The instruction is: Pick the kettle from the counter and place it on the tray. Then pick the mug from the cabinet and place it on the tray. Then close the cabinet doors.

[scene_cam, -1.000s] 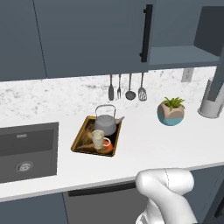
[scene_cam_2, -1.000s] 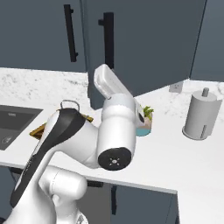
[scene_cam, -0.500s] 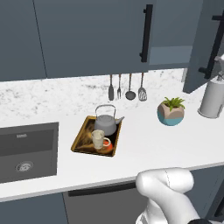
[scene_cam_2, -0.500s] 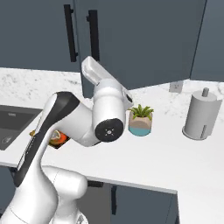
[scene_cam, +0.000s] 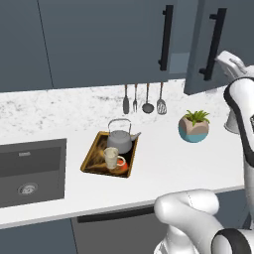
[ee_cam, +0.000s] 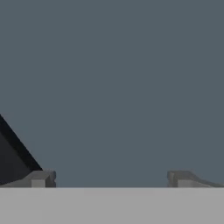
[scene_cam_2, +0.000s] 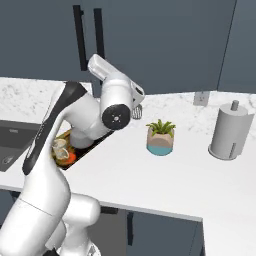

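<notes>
The grey kettle (scene_cam: pixel 120 139) and the cream mug (scene_cam: pixel 111 158) both stand in the golden-rimmed tray (scene_cam: pixel 91 158) on the white counter (scene_cam: pixel 163 163). The mug (scene_cam_2: pixel 59 146) also peeks out behind my arm in the right base view. My gripper (ee_cam: pixel 111 178) is open, fingertips (ee_cam: pixel 41 178) wide apart with nothing between them, close against a slate-blue cabinet door (ee_cam: pixel 113 78). Its black bar handle (ee_cam: pixel 15 146) crosses the lower left of the hand view. In the left base view the right door (scene_cam: pixel 218 44) stands slightly ajar beside the left door (scene_cam: pixel 124 39).
A dark sink (scene_cam: pixel 30 171) lies left of the tray. Utensils (scene_cam: pixel 147 98) hang on the back wall. A teal plant pot (scene_cam: pixel 193 128) stands to the tray's right, and a paper-towel roll (scene_cam_2: pixel 228 132) stands farther right.
My arm has swung left with its hand against the right door. That door has turned inward, covering the shelf that showed a second ago. Kettle and mug have not moved.
</notes>
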You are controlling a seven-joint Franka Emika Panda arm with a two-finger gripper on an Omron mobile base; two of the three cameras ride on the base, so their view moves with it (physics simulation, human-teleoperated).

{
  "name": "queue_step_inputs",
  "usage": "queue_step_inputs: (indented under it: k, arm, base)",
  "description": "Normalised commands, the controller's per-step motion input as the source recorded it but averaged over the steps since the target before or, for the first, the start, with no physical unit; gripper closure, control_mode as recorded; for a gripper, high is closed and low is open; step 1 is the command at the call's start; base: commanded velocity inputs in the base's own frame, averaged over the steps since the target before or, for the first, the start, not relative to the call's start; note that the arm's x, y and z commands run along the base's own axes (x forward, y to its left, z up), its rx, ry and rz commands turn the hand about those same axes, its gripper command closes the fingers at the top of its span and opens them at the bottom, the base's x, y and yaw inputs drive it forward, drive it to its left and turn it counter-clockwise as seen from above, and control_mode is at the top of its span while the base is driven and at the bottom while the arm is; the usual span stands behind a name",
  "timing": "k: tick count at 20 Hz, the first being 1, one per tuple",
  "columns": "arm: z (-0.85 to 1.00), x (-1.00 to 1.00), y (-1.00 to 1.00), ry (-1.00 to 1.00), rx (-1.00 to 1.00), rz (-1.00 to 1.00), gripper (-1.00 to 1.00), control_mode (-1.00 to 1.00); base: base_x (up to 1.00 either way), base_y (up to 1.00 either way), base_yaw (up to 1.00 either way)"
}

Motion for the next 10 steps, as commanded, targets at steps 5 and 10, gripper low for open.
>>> queue_step_inputs:
  k: [5,10]
  arm:
    - [-0.13,0.92,0.02,0.14,-0.1,-0.11,-1.0,-1.0]
    - [-0.08,0.62,-0.01,0.17,-0.19,-0.18,-1.0,-1.0]
  base:
    - [0.0,0.0,0.0]
    - [0.0,0.0,0.0]
